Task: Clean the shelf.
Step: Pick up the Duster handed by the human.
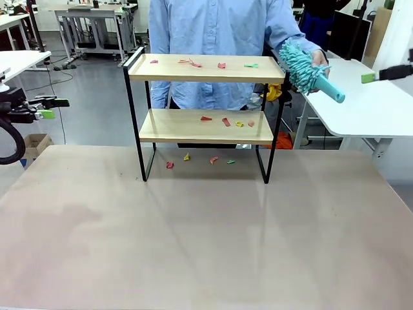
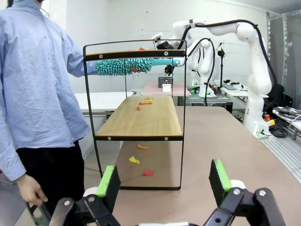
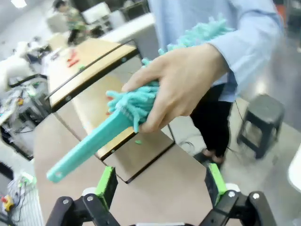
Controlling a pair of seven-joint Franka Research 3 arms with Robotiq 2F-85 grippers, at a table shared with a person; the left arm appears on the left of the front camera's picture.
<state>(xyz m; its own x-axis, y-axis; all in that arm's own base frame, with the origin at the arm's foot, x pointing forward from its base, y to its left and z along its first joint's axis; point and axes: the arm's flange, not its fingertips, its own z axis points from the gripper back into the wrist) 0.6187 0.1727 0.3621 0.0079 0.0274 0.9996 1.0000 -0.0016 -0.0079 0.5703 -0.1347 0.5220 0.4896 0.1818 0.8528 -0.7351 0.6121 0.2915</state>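
Standing near the far edge of the worktop (image 1: 206, 245), about midway along it, the shelf (image 1: 168, 70) shows both of its wooden boards in the front view. Coloured paper scraps (image 1: 225, 121) lie on the top board, on the lower board and on the worktop under the frame. A person (image 1: 219, 39) in a light blue shirt stands behind it. Their hand (image 1: 318, 61) holds a teal duster (image 1: 298, 64) just off the shelf's right end, at the height of the top board, with the handle pointing down and away from the shelf. The left end effector (image 1: 55, 108) hangs off the worktop's left edge and the right end effector (image 1: 371, 76) off its right edge, both well apart from the shelf and at about shelf height.

From the left wrist, the left end effector's green-padded fingers stand wide apart with nothing between them. The shelf is seen end-on beyond them, and the duster's fluffy head lies level with the top board at its far end.

From the right wrist, the right end effector is likewise spread wide and empty. The hand fills the middle of the view, wrapped around the duster's head, with the handle slanting down towards the fingers. It touches neither finger. The shelf's right end sits behind the hand.
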